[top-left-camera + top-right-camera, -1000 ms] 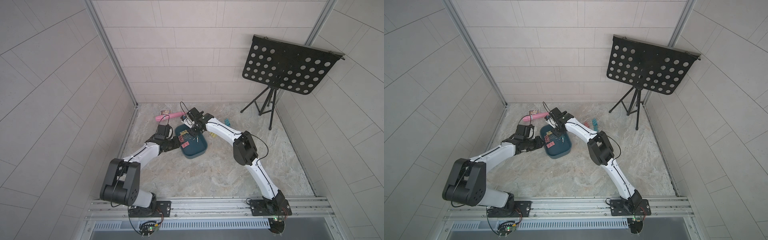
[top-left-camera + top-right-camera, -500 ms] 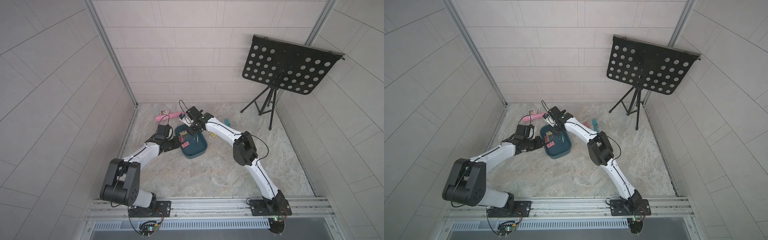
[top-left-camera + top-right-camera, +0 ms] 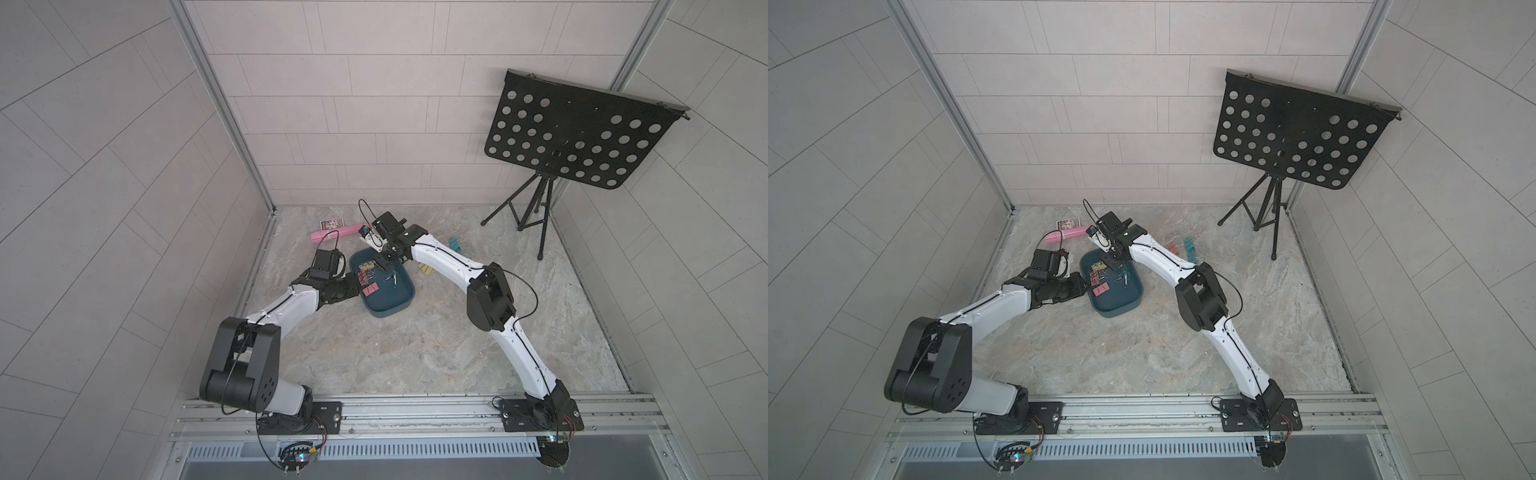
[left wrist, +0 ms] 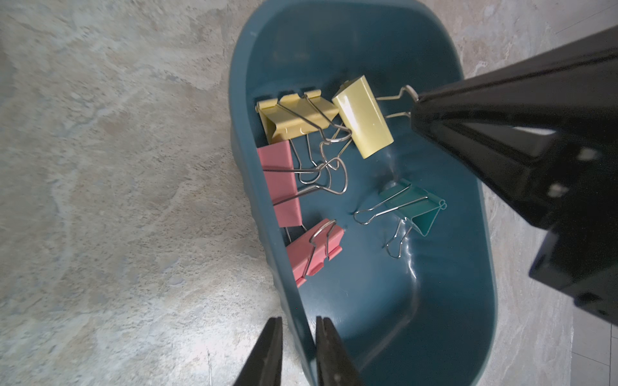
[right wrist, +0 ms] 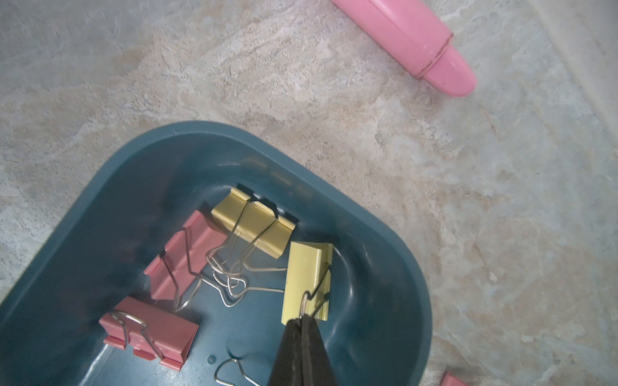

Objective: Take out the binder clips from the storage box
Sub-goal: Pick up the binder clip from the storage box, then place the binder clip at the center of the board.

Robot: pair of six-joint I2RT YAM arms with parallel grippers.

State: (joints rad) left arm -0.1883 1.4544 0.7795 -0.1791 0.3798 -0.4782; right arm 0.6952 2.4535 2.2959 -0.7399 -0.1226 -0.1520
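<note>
The dark teal storage box (image 3: pixel 390 299) (image 3: pixel 1121 301) lies on the floor between the arms. My left gripper (image 4: pixel 299 334) is shut on its side wall (image 4: pixel 239 100), one finger inside and one outside. Several binder clips lie in it: a yellow one (image 4: pixel 294 117), two pink ones (image 4: pixel 281 180) (image 4: pixel 312 250) and a teal one (image 4: pixel 414 207). My right gripper (image 5: pixel 302 317) (image 3: pixel 380 264) is inside the box, shut on the wire handle of another yellow binder clip (image 5: pixel 306 277) (image 4: pixel 363 115), which is tilted up.
A long pink tube (image 3: pixel 336 232) (image 5: pixel 411 36) and a small printed card (image 3: pixel 332 223) lie behind the box. Loose clips lie on the floor right of the box: teal (image 3: pixel 455 243), yellow (image 3: pixel 426 269), pink (image 3: pixel 1173 249). A black music stand (image 3: pixel 577 137) stands back right.
My right gripper has closed on the yellow clip's wire handle inside the box. The left arm and the box have not moved.
</note>
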